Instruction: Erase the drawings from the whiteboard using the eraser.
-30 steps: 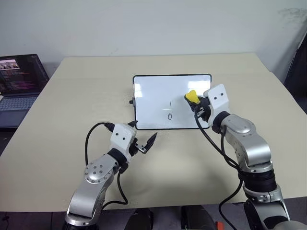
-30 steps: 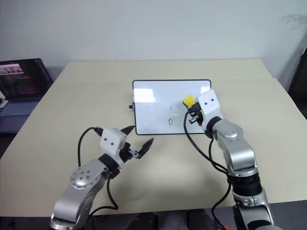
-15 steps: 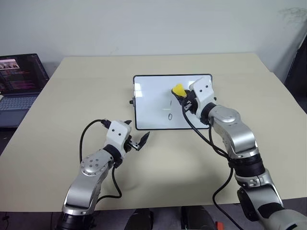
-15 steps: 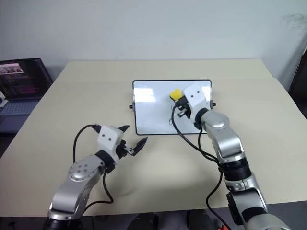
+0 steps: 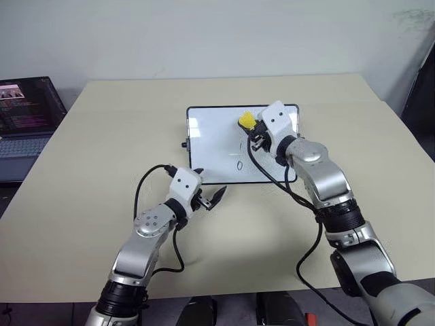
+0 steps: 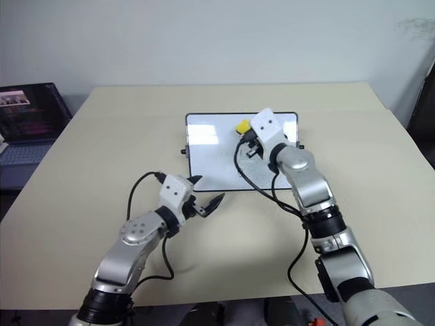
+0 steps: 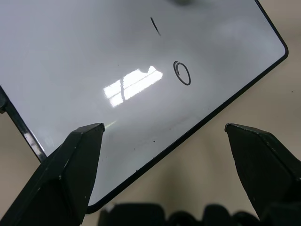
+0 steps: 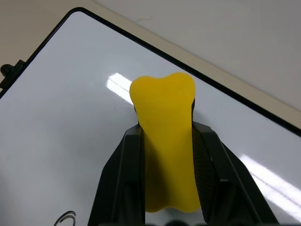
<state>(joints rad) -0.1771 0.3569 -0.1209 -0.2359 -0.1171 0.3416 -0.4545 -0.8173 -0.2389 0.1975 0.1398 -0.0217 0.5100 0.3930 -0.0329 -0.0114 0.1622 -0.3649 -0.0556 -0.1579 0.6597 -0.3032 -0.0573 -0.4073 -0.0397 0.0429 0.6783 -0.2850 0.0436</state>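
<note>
Right gripper point(image 5: 254, 133) pinches the eraser point(image 5: 247, 121) over the whiteboard point(image 5: 214, 146), likely to wipe the drawings point(image 5: 240, 165) (contact unclear). Left gripper point(image 5: 208, 197), fingers spread, sits beside the board's near edge, probably to steady it.

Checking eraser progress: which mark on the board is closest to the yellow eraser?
The upright stroke "1": it sits just below the eraser, while the "0" lies lower, toward the whiteboard's near edge.

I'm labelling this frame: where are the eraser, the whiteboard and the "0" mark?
eraser point(image 8: 163, 117): right wrist view, yellow top.
whiteboard point(image 5: 211, 142): left eye view, bare white surface.
"0" mark point(image 7: 182, 73): left wrist view, its outline.
</note>
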